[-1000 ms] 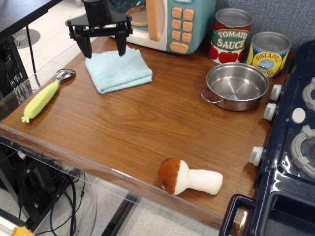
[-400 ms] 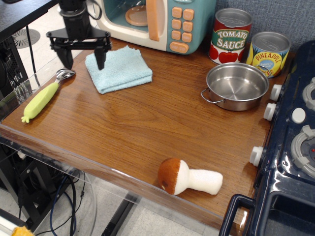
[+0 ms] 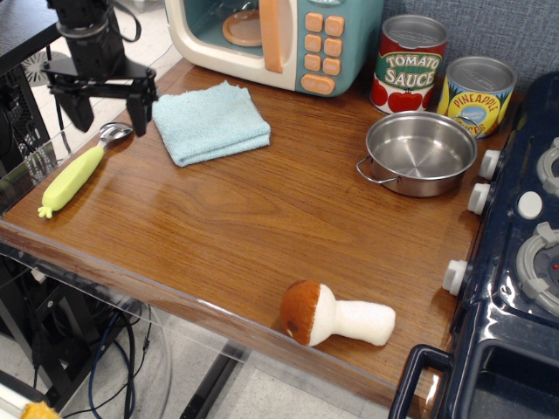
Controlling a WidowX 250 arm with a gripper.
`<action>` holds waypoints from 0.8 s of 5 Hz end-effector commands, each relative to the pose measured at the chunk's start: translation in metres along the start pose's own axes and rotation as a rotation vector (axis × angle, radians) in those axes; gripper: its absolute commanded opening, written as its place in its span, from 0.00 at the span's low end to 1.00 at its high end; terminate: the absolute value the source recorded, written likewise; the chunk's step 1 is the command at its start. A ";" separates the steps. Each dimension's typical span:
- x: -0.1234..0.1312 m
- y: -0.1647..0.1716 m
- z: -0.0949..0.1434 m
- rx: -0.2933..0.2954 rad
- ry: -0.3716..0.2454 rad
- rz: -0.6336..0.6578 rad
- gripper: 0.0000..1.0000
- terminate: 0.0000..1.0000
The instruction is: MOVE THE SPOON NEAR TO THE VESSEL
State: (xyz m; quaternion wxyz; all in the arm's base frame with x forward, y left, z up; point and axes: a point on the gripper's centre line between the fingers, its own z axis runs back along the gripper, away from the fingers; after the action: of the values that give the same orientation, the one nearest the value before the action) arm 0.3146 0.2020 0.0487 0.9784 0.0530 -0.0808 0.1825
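Note:
The spoon point(image 3: 77, 173) lies at the table's left edge, lime handle toward the front, shiny metal bowl toward the back. My black gripper point(image 3: 106, 120) hangs open just above the spoon's bowl, one finger on each side of it, holding nothing. The vessel point(image 3: 422, 154), a shallow steel pan with loop handles, sits far to the right near the cans.
A folded light-blue towel point(image 3: 211, 122) lies right of the gripper. A toy microwave point(image 3: 278, 39) stands at the back. Tomato sauce point(image 3: 409, 65) and pineapple point(image 3: 476, 94) cans stand behind the pan. A plush mushroom point(image 3: 336, 316) lies at the front edge. A toy stove point(image 3: 524, 236) is at the right.
My gripper has moved left and down, from above the towel's back edge to over the spoon's bowl. It has stayed open. Nothing else moved.

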 end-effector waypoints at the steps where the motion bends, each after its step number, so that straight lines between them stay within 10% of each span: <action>1: -0.014 0.023 0.015 0.098 -0.022 -0.016 1.00 0.00; 3: -0.021 0.035 -0.002 0.214 0.003 -0.016 1.00 0.00; 4: -0.021 0.031 -0.020 0.160 0.089 -0.024 1.00 0.00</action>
State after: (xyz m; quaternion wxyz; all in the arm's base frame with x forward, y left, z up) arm 0.2826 0.2212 0.0160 0.9768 0.1160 -0.0071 0.1797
